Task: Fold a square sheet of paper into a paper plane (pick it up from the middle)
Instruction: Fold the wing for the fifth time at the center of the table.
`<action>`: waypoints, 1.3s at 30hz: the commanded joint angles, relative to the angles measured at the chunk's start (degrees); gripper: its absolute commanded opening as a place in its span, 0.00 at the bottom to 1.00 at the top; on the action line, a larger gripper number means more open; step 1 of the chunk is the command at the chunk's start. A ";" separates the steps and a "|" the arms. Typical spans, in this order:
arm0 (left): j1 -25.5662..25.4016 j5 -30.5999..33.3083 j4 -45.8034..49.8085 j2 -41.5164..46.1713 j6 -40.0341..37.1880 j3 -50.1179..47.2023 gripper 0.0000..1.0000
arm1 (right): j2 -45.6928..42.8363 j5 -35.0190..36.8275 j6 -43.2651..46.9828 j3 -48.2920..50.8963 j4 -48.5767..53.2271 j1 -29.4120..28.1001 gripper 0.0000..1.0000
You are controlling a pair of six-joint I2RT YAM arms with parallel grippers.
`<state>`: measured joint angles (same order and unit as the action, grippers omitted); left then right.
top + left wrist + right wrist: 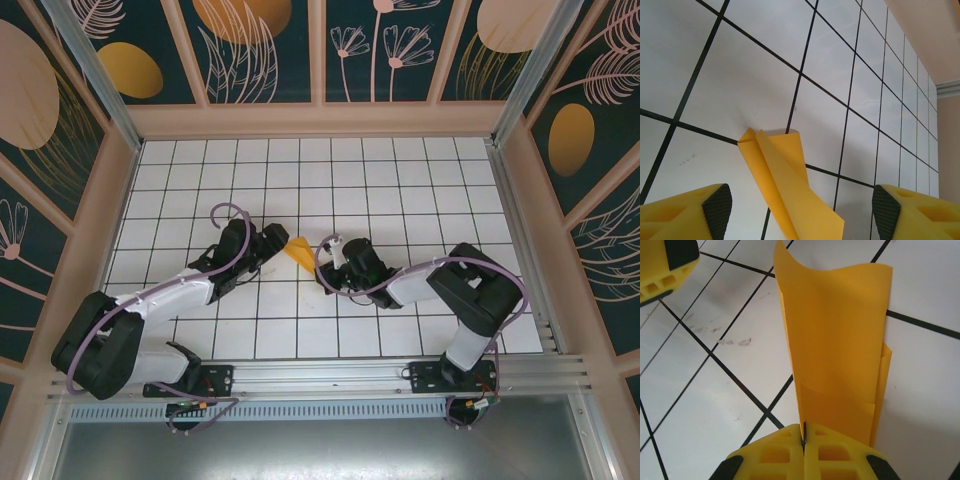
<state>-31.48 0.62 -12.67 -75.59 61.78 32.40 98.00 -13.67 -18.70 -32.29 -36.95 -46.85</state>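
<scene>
Late folding step, by look. Paper plane [840,340] narrow, layered, at middle of table [400,190], between arms. Right gripper [804,437] pressed together, pinching plane's near end. Left gripper [802,205] spread, hovering over far end. Next probably: left closes gently and sharpens crease while right holds firm.

A robotics lab test cell is shown: a white worktop [300,165] ruled with a black grid is enclosed left, right and far by decorated wall panels [260,50], and a left arm [165,300] and a right arm [420,285] are bolted to an aluminium rail [330,375] at the near edge.
</scene>
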 commanded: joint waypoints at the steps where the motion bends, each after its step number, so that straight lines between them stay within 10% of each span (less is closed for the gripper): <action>1: 0.20 -0.93 -1.40 -0.84 0.10 -0.76 0.76 | 1.54 -2.33 -4.47 0.60 -3.19 0.86 0.00; 29: 0.21 -5.55 -5.35 -3.45 -0.47 -1.55 0.69 | 6.45 -23.08 -26.87 2.60 -11.93 11.93 0.00; 39: 0.20 -13.29 -13.52 -7.95 -1.22 -1.73 0.47 | 8.91 -24.48 -32.58 2.29 -10.72 13.69 0.00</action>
<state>-31.48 -9.61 -21.89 -82.37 61.12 31.38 106.17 -36.91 -48.73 -30.41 -46.81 -33.76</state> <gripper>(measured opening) 0.480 0.059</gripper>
